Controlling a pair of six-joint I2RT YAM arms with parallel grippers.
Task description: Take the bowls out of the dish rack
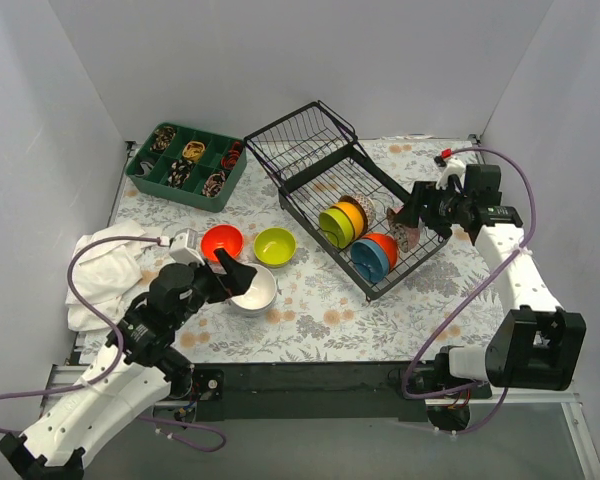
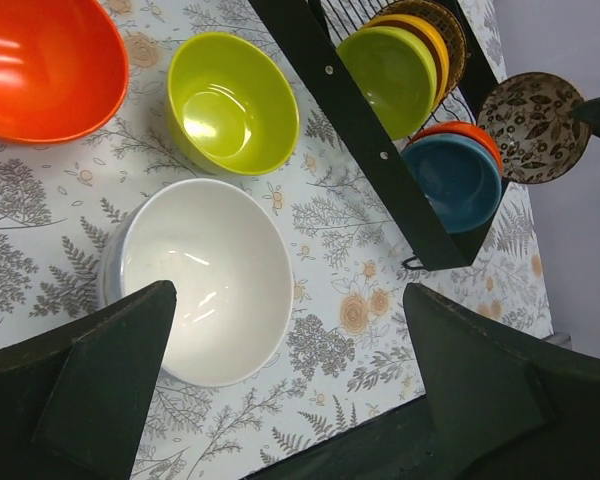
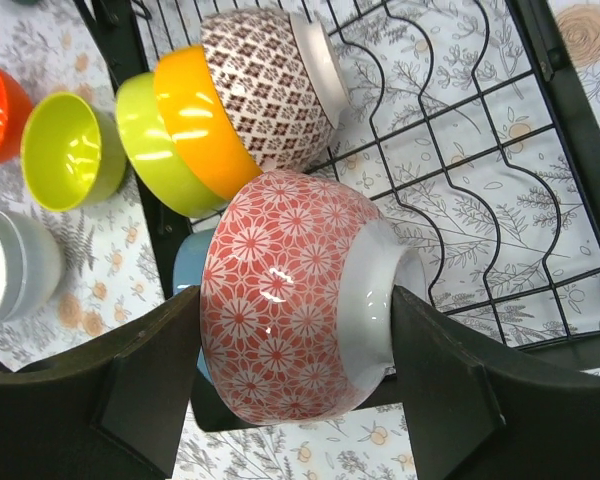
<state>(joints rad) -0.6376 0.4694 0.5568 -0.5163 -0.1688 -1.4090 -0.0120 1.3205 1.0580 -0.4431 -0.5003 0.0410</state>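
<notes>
Plain white walls [image 1: 280,60] enclose a floral-clothed table [image 1: 380,320].

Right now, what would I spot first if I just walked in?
The red flowery bowl pinched in the right claw over the dish rack. Next, bright bowls standing on edge in that rack, and an orange bowl, lime bowl and white bowl on the table.

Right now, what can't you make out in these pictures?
Blue bowl, right wrist view: nearly all hidden behind the red flowered bowl held in the right claw.
Orange-red bowl, left wrist view: cut off by the top and left edges.
Green tray, top view: its contents are too small to name.
White bowl, left wrist view: near rim covered by a finger of the left claw.
</notes>
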